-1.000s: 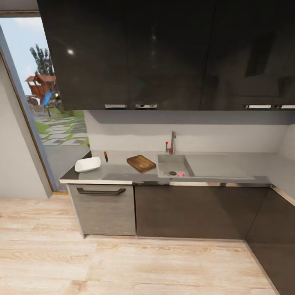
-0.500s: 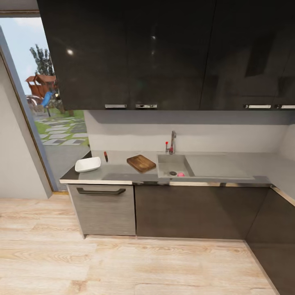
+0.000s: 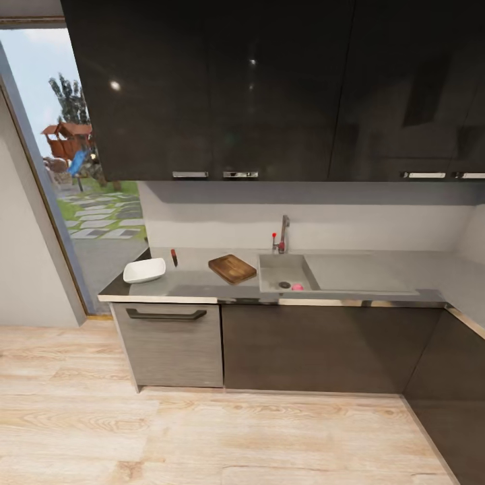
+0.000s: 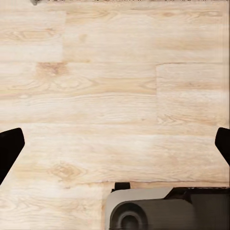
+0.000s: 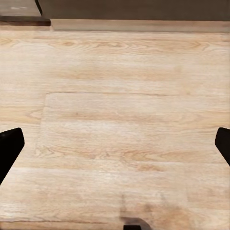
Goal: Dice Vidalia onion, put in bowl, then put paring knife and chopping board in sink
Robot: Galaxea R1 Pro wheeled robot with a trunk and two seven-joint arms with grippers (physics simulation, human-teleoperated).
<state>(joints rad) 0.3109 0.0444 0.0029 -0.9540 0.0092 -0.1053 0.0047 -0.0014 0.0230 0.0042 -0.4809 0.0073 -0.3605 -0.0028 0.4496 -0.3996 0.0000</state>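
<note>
Across the room, the small pinkish-red Vidalia onion lies in the steel sink, beside the round drain. Left of the sink, the dark-brown chopping board rests on the grey countertop. The paring knife, with its red-orange handle, lies further left. The white square bowl stands near the counter's left end. My left gripper and right gripper both hang open over the wooden floor, far from the counter, with nothing between their fingers.
A bent chrome tap with a red knob stands behind the sink. Dark wall cabinets hang above the counter and dark base cabinets stand below. A glass door is at the left. Light wooden floor lies between me and the counter. The robot's base shows in the left wrist view.
</note>
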